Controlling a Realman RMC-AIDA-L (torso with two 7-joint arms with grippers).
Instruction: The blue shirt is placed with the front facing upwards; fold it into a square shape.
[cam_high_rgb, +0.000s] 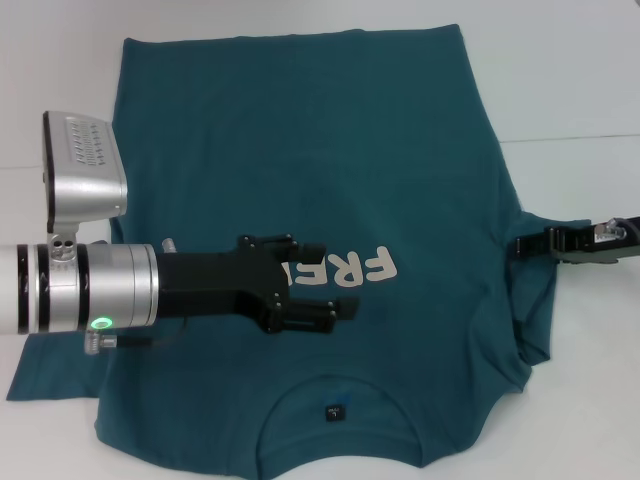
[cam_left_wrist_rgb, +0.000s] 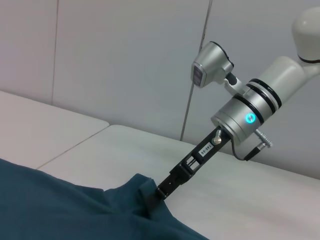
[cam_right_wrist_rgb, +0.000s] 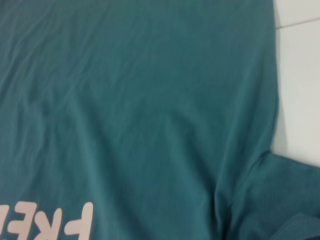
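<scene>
Now our left gripper (cam_high_rgb: 340, 290) hovers over the blue shirt (cam_high_rgb: 300, 150), its fingers spread apart, holding nothing. Our right gripper (cam_high_rgb: 522, 246) reaches for the shirt's right sleeve on the white table (cam_high_rgb: 580, 80).

The blue shirt (cam_high_rgb: 300, 150) is soft matt cloth, lightly creased; the left gripper (cam_high_rgb: 315, 290) is matt black plastic behind brushed silvery metal; the counter (cam_high_rgb: 580, 80) looks smooth white.
</scene>
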